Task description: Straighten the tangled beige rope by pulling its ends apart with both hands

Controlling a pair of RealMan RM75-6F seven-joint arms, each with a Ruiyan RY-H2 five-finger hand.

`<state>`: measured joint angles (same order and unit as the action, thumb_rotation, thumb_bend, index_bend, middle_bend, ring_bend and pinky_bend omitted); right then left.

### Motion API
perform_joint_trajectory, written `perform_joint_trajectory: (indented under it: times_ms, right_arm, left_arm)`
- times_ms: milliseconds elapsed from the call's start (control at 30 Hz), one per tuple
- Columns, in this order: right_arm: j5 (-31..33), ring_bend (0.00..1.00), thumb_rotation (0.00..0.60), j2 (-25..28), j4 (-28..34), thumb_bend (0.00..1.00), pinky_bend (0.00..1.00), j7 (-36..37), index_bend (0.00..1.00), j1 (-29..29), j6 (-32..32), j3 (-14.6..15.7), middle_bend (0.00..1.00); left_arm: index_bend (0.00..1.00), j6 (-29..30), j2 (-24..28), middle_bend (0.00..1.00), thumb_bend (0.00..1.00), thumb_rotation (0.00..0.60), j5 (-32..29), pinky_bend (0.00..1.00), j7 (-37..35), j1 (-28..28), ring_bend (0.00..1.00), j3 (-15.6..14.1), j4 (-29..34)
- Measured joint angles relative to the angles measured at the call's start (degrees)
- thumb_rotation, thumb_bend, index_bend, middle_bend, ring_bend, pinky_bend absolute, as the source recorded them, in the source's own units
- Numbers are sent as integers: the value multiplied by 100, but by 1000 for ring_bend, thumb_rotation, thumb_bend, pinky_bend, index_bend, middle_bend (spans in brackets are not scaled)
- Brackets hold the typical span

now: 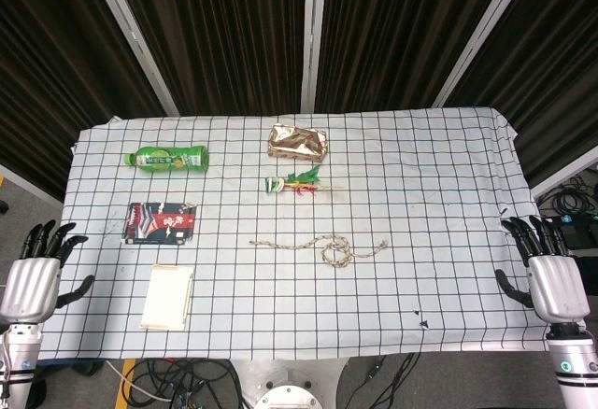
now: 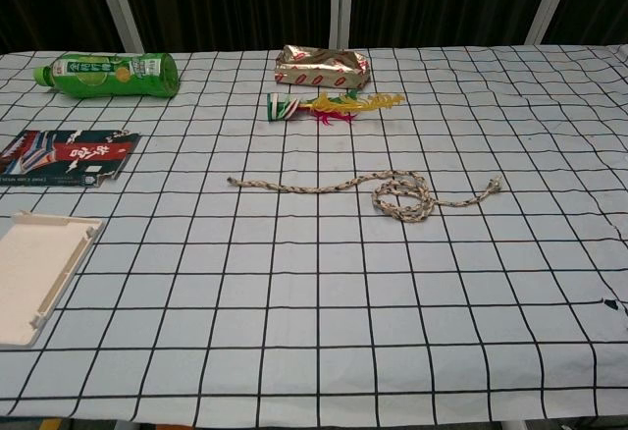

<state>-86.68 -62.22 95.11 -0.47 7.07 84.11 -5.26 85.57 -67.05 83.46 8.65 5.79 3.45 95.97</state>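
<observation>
The beige rope [image 1: 322, 246] lies on the checked tablecloth near the middle, running left to right with a looped tangle [image 2: 404, 197] toward its right end. Its left end [image 2: 233, 182] and right end [image 2: 496, 185] both rest free on the cloth. My left hand [image 1: 37, 274] hovers off the table's left edge, fingers spread and holding nothing. My right hand [image 1: 547, 274] hovers past the right edge, fingers likewise apart and empty. Both hands are far from the rope and appear only in the head view.
A green bottle [image 1: 168, 158] lies at the back left, a gold foil packet [image 1: 298, 142] and a small colourful toy [image 1: 297, 183] behind the rope. A dark printed packet [image 1: 161, 220] and a cream flat box [image 1: 168, 296] sit at the left.
</observation>
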Motion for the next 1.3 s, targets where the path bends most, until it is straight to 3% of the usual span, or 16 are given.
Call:
perform_joint_trajectory:
  times_ms: [333,633,767,867,1100,1300]
  right_arm:
    - [4,0,600,-6,46,275,0,-56,158,59,-134,24,133]
    - [208,0,600,-132,102,267,0,-181,300,742,-1367,-50,169]
    - [443,0,600,-549,-190,270,0,-336,357,1422,-2255,-185,181]
    - [569,0,600,-977,-577,270,0,-458,423,1798,-2587,-255,195]
    - [682,0,600,-2015,-1593,271,0,-563,510,2398,-3052,-334,222]
    - [505,0,600,-2353,-1944,278,0,-654,521,2571,-3102,-175,224]
  left_arm:
    - [256,69,-33,110,205,600,32,0,-53,-64,0,-34,-34]
    - [256,53,-27,110,205,600,71,0,-188,-46,0,-20,-112]
    - [256,-24,-46,110,205,600,-1,0,-237,-34,0,-15,-178]
    - [256,-78,-51,110,205,600,-49,0,-260,-15,0,0,-218]
    - [263,-171,-41,110,205,600,-137,0,-282,18,0,26,-259]
    - [263,-229,-57,110,205,600,-162,0,-323,44,0,32,-314]
